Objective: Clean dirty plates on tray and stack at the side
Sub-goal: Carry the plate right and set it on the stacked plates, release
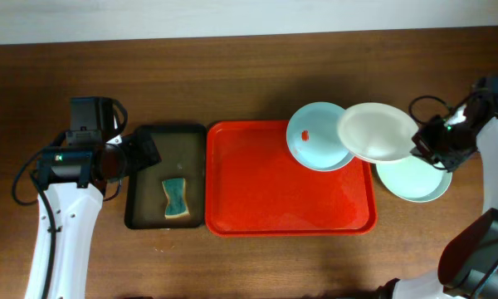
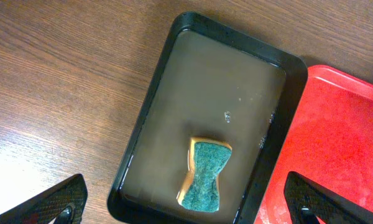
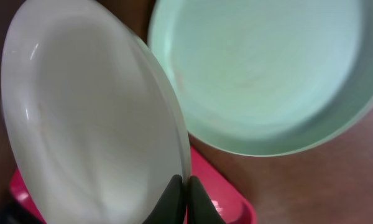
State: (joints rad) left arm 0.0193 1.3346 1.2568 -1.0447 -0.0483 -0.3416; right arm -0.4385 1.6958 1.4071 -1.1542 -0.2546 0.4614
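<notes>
1. Overhead view: red tray (image 1: 257,218) at mid-table; all places below given rel. to it.
2. R side: right gripper (image 1: 421,143) pinched tight on rim of pale plate (image 1: 375,131), held aloft over tray's far right corner. Appears tilted; no smear seen on upper face.
3. On tray, far right part: smeared plate (image 1: 315,139), red dab near centre, right edge hidden under pale plate.
4. On table just off tray's right edge: third plate (image 1: 415,179). Judged to be base of stack.
5. L side: left gripper (image 1: 139,154) spread wide, empty, over dark tray (image 1: 141,218) just left of red tray. Sponge (image 1: 175,199) lying in it, not touched.
6. Step judged: setting pale plate onto third plate.
7. To do well: keep pinch firm, level plate before descent, centre over third plate, lower till nested, only then release.
8. Caution: thin rim grip, so move slowly. Lift clear of smeared plate when moving off.
</notes>
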